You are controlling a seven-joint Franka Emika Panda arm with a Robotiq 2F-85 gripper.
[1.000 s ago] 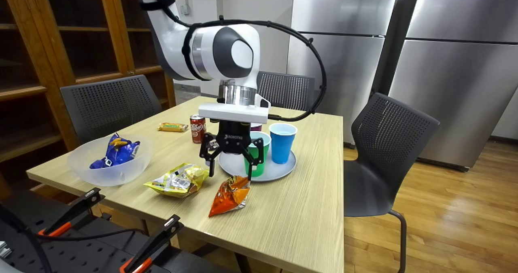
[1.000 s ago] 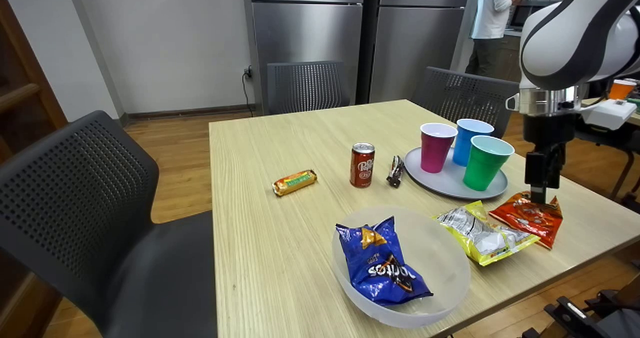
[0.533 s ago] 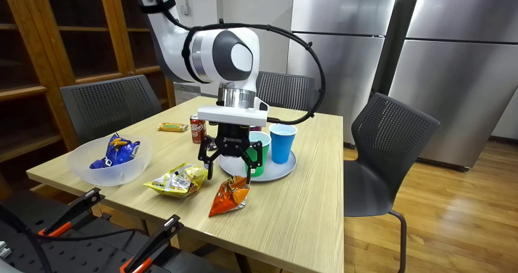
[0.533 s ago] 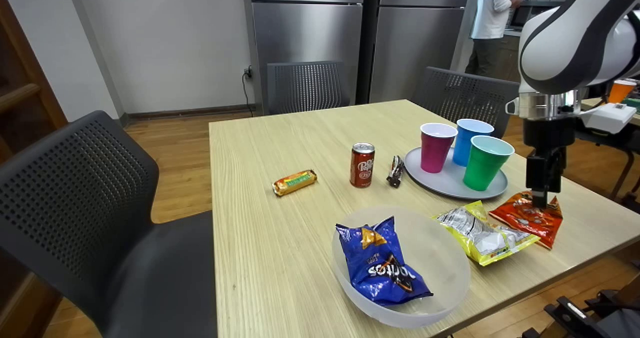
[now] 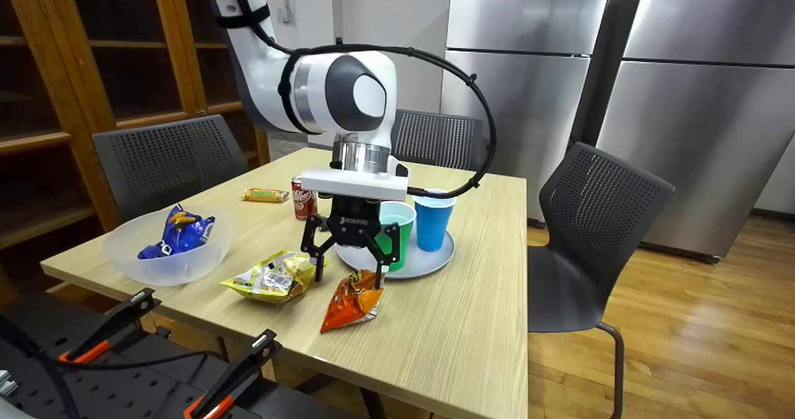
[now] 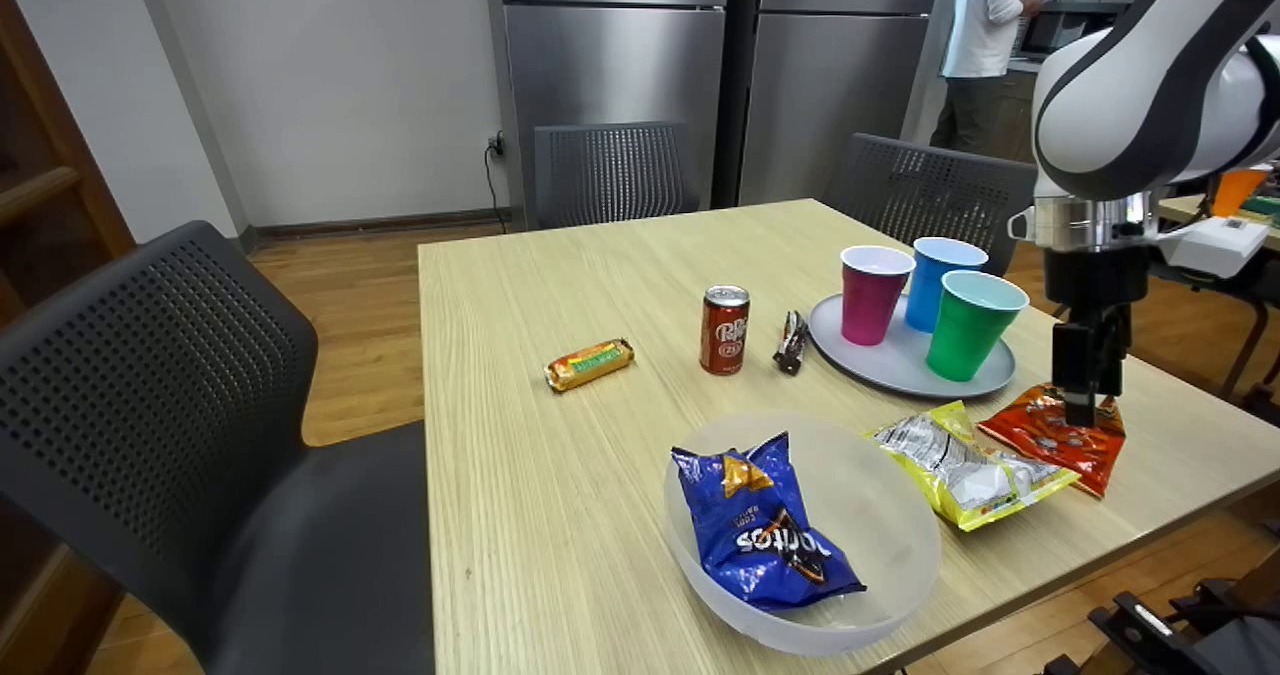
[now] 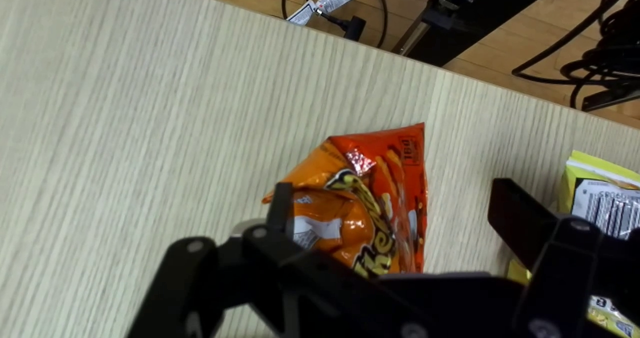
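My gripper (image 5: 348, 283) points down with its fingers wide apart and nothing held. It is low over a red-orange chip bag (image 5: 351, 303), which lies on the table near its front edge. In the wrist view the bag (image 7: 360, 193) shows between the fingers, closer to the left finger (image 7: 281, 205), which overlaps the bag's edge in view. Whether that finger touches the bag I cannot tell. The right finger (image 7: 517, 218) is over the gap between this bag and a yellow chip bag (image 7: 607, 203). The yellow bag also shows in both exterior views (image 5: 273, 276) (image 6: 975, 470).
A translucent bowl (image 6: 890, 555) holds a blue chip bag (image 6: 765, 530). A grey plate (image 6: 900, 380) carries a magenta cup (image 6: 872, 300), a blue cup (image 6: 930, 290) and a green cup (image 6: 968, 330). A soda can (image 6: 724, 333), a dark wrapped bar (image 6: 791, 343) and a yellow-orange bar (image 6: 590, 364) lie farther off.
My gripper has come down closer to the red-orange bag and shifted slightly left in an exterior view, with its fingers staying apart. The bags, bowl and cups have not moved.
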